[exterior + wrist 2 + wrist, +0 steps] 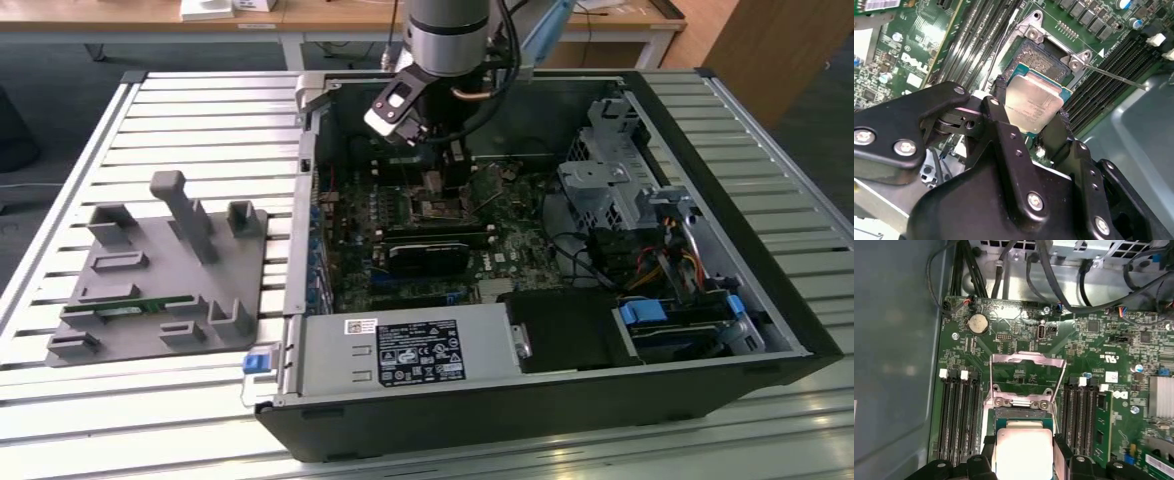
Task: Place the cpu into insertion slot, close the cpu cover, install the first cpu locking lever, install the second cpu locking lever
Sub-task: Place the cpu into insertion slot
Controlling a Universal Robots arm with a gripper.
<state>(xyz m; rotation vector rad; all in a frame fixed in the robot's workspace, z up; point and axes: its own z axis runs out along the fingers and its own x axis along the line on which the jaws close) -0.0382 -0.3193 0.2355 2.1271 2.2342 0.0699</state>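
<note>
At the exterior view's left, a grey fixture tray lies on the slatted table. Right of it stands the open computer case. I reach down into the case from the upper middle of the frame, and my gripper hangs just above the insertion slot on the green motherboard. Further right sit the silvery drive cage and a bundle of cables.

In both wrist views my gripper is closed partway on the cpu, with one black finger pressed against each of two opposite edges. The chip lies flat between them, face towards the cameras. It is a small square with a dull, pale grey metal face and a thin green border.

In the second wrist view the cpu hovers near the insertion slot, partly overlapping it and not seated. The slot's dark centre and silvery rim show beyond the chip.

In the first wrist view the cpu cover stands swung open past the slot. It is a thin silvery frame, and the board shows through its window. Long black memory slots flank the socket on both sides.
</note>
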